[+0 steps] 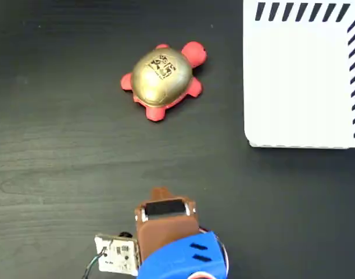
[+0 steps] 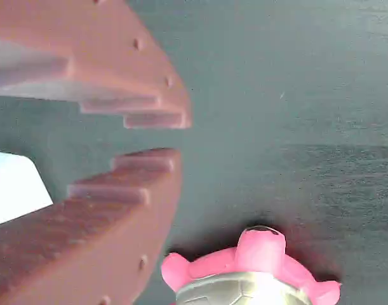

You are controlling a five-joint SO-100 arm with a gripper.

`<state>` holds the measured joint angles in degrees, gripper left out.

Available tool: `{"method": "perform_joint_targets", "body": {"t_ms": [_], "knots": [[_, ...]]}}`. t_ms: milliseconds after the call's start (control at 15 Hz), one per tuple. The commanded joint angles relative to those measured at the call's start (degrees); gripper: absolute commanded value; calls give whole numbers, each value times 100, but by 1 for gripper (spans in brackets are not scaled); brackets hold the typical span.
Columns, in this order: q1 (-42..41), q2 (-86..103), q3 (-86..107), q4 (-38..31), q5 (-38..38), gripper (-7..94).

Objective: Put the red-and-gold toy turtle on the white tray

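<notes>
My brown two-finger gripper [image 2: 162, 136], jaws nearly closed and empty, hangs well short of the squishy gold-shelled, red-limbed toy turtle [image 1: 163, 81] left of the flat white stripe-edged tray [image 1: 299, 81] on the dark desk [image 1: 55, 168]; descending this narrow risks shoving the turtle away.

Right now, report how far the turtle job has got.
Nothing is done yet: the red toy turtle with the gold domed shell sits on the dark table, apart from the flat white striped tray. The brown gripper, jaws slightly parted, holds nothing. Reaching, grasping, carrying and placing all remain.
</notes>
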<state>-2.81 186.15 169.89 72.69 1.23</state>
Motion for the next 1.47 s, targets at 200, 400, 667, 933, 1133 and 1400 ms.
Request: {"method": "perform_joint_targets", "body": {"t_ms": [200, 400, 667, 933, 1133, 1400], "knots": [[-105, 0, -211, 35, 70, 0], [-105, 0, -211, 35, 70, 0], [-105, 0, -211, 35, 70, 0], [-105, 0, -211, 35, 70, 0], [-123, 0, -211, 35, 53, 0], [-457, -448, -272, -352, -264, 0]]}}
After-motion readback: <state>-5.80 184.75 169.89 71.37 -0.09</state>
